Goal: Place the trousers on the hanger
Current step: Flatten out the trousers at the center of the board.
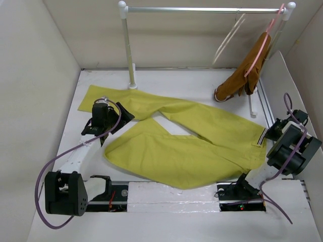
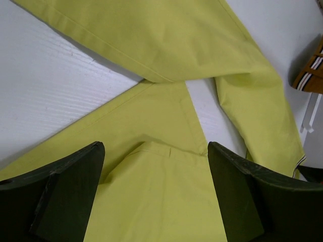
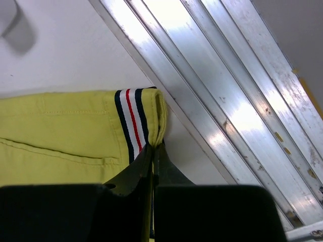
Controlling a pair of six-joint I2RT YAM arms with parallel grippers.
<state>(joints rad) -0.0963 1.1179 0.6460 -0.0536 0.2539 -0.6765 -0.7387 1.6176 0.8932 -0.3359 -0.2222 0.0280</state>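
Note:
The yellow-green trousers (image 1: 186, 146) lie spread flat on the white table, legs to the left and striped waistband (image 3: 132, 118) at the right. My left gripper (image 1: 117, 120) hangs open over a leg, and its wrist view shows the folded hem (image 2: 161, 151) between the dark fingers (image 2: 70, 186). My right gripper (image 3: 154, 146) is shut on the trousers' waistband edge, yellow cloth pinched between its tips. From the top it sits at the right table edge (image 1: 270, 132). The cream-white hanger (image 1: 227, 43) hangs tilted from the metal rail (image 1: 202, 9) at the back right.
A pink hanger (image 1: 262, 45) carries a rust-brown garment (image 1: 242, 78) on the rail's right end. The rail's white posts stand at the back (image 1: 130, 55). Aluminium profiles (image 3: 227, 101) run along the right edge beside my right gripper. White walls enclose the table.

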